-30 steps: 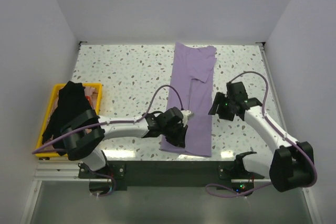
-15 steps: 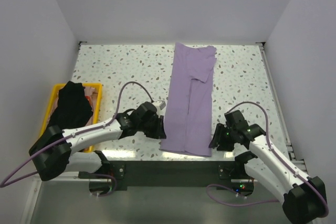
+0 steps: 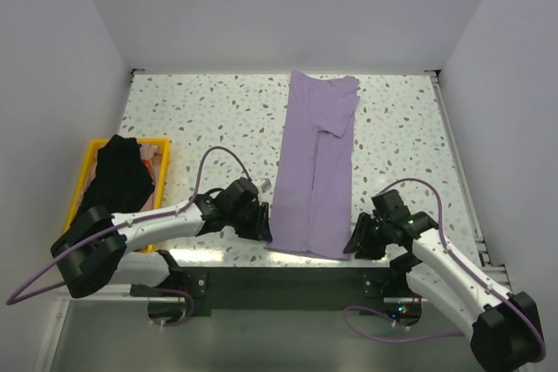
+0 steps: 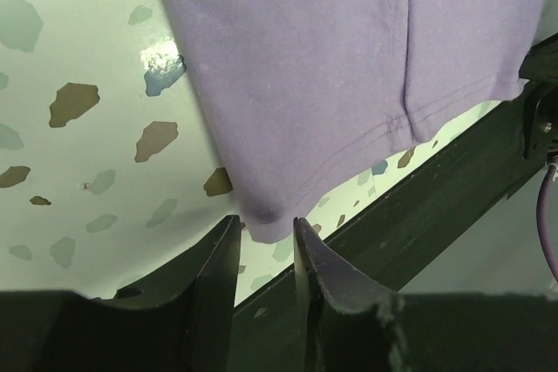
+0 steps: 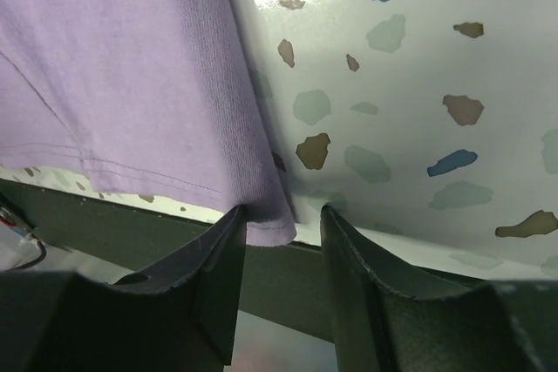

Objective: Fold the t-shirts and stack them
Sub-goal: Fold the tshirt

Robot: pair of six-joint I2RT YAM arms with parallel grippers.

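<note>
Two wrist views alone show left gripper point(image 4: 264, 224), right gripper point(image 5: 282, 213) unclenched astride t-shirt point(image 3: 316, 163) corners.

I see my left gripper point(image 3: 255, 222) at lower centre-left and my right gripper point(image 3: 357, 241) at lower right, both arms lying low, jaws parted.

- A lavender t-shirt point(image 3: 316, 163), folded to a long strip, runs from the far edge of the speckled table point(image 3: 200, 119) to the near edge, splitting the surface into two lanes.
- Left lane: broad bare tabletop, bounded at the left edge by a yellow crate point(image 3: 80, 206) heaped with a black t-shirt point(image 3: 118, 176).
- Right lane: narrower bare tabletop, open up to the side wall.
- Near edge: the left gripper point(image 3: 264, 228) and right gripper point(image 3: 357, 241) flank the strip's corners with jaws parted, and looping cables point(image 3: 214, 158) arch above the arms.
- White walls point(image 3: 261, 6) close off three sides.
</note>
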